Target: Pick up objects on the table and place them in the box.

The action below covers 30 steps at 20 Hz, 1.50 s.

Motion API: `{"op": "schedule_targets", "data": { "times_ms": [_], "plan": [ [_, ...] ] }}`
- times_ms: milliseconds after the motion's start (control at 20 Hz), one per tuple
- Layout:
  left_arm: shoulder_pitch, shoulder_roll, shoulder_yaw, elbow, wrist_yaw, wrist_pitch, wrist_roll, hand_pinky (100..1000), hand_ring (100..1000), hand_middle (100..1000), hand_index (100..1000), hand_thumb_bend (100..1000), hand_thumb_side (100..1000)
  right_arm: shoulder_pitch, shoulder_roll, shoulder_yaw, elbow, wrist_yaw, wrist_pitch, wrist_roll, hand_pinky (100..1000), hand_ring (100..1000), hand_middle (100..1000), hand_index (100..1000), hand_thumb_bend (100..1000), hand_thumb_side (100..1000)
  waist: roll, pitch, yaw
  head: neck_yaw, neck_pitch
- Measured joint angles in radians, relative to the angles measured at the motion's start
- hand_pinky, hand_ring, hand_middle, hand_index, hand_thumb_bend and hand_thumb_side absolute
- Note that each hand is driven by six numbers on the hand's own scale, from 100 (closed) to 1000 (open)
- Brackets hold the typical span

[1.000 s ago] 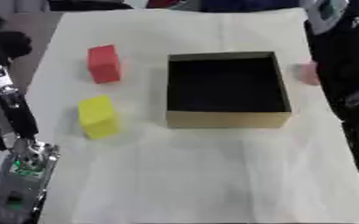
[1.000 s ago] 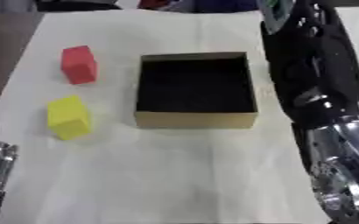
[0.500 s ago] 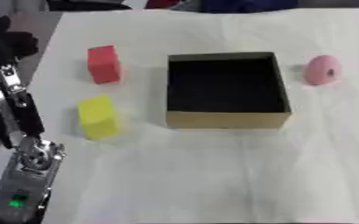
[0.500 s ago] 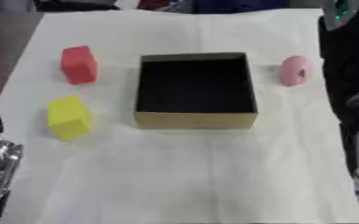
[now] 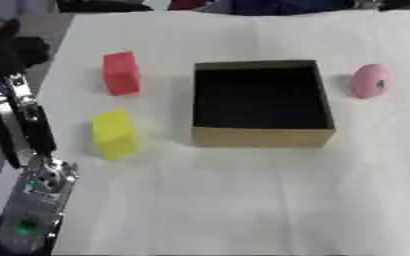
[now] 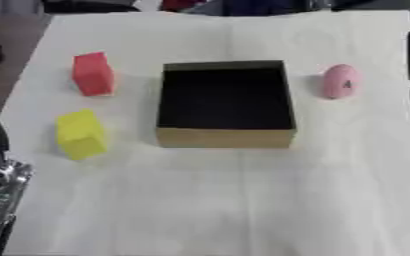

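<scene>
Withdrawn rightward, the right arm uncovers the pink object (image 6: pixel 338 81); only the left hand's state shows.

The table (image 5: pixel 243 210) is covered in plain white. The box (image 5: pixel 261 136) has tan cardboard walls and a black inside. One block (image 5: pixel 121 73) is red, another block (image 5: pixel 114 133) is yellow. The rounded object (image 5: pixel 369 80) is pink with a small dark mark.

A box (image 6: pixel 225 137), dark inside, sits mid-table on the white cloth (image 6: pixel 243 210). Left of it stand a red block (image 6: pixel 92 74) and, nearer, a yellow block (image 6: pixel 80 134), both apart from it. A pink egg-shaped thing (image 6: pixel 337 81) lies just right of the box.
</scene>
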Motion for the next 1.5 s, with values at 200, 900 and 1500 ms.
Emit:
{"op": "schedule_targets", "data": {
  "times_ms": [200, 900, 1500],
  "plan": [
    [0.001, 0.0, 0.0, 0.0, -0.003, 0.001, 0.001, 628, 615, 562, 806, 194, 1000, 0.024, -0.021, 0.007, -0.013, -0.01, -0.002, -0.002, 949, 998, 911, 953, 615, 818, 0.0, 0.0, -0.005, 0.006, 0.0],
    [0.001, 0.0, 0.003, 0.0, -0.008, 0.001, 0.005, 627, 615, 563, 804, 194, 1000, 0.085, -0.078, 0.024, -0.04, 0.03, 0.013, 0.013, 972, 1000, 949, 989, 757, 884, -0.004, 0.0, -0.012, 0.017, -0.006],
    [0.001, 0.001, 0.005, 0.0, -0.008, 0.001, 0.006, 626, 616, 563, 804, 194, 1000, 0.161, -0.114, 0.017, -0.044, 0.012, 0.043, 0.043, 979, 1000, 948, 1000, 739, 824, -0.009, 0.0, -0.007, 0.025, -0.01]
  ]
}}
